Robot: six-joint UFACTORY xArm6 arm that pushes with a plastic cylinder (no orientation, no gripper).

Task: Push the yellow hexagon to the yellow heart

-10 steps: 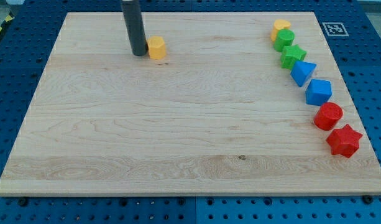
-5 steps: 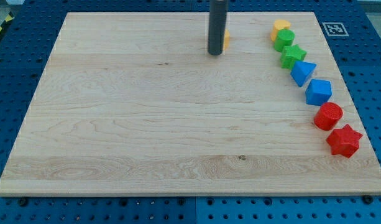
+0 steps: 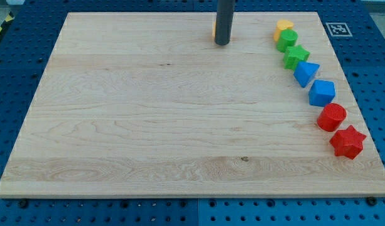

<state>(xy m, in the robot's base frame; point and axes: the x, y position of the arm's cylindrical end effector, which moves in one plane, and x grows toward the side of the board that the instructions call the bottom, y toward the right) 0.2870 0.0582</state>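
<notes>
My tip (image 3: 222, 43) down on board (image 3: 148, 125), top centre of frame; plain rod, no jaws, holds nothing. Yellow hexagon (image 3: 215, 31) almost hidden behind rod, only sliver showing at rod's left edge, touching or just beside, cannot tell which. Yellow heart (image 3: 282, 26) upper right, heading curved row of green, blue, red blocks, well apart from hexagon. Judgement: rod sits in front of hexagon to shove it toward far edge. Square marker (image 3: 336, 29) at top right corner, no readable text.
</notes>
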